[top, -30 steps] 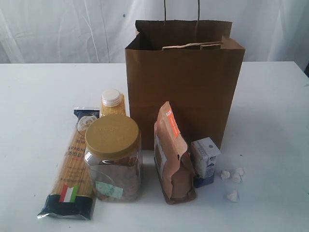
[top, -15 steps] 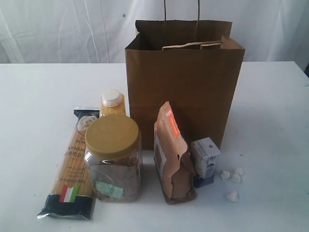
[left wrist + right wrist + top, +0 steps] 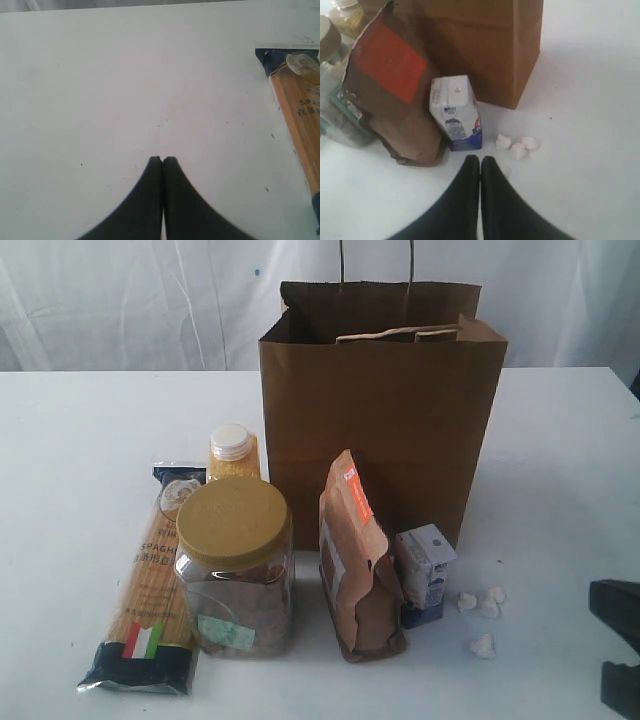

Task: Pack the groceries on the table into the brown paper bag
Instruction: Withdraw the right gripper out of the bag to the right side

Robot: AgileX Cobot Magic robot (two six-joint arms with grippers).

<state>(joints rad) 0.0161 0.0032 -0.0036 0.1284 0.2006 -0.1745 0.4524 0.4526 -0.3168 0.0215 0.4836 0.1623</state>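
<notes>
The brown paper bag point(image 3: 385, 420) stands upright and open at the back of the table point(image 3: 80, 440). In front of it are the groceries: a spaghetti packet point(image 3: 150, 580) lying flat, a gold-lidded jar point(image 3: 235, 570), a white-capped bottle point(image 3: 232, 452), a brown pouch point(image 3: 358, 560) and a small white-blue carton point(image 3: 425, 573). My right gripper point(image 3: 480, 159) is shut and empty, its tips well away from the carton point(image 3: 456, 112) beside the pouch point(image 3: 390, 85). Black parts of the right arm point(image 3: 615, 605) show at the exterior view's lower right edge. My left gripper point(image 3: 162, 159) is shut and empty over bare tabletop, apart from the spaghetti packet point(image 3: 297, 115).
Several small white lumps point(image 3: 482, 602) lie on the table right of the carton, well away from my right gripper's tips point(image 3: 517, 145). A white curtain hangs behind the table. Bare tabletop stretches to the left and right of the groceries.
Black parts of my right arm have come into the exterior view at its lower right edge. The groceries and the bag have not moved.
</notes>
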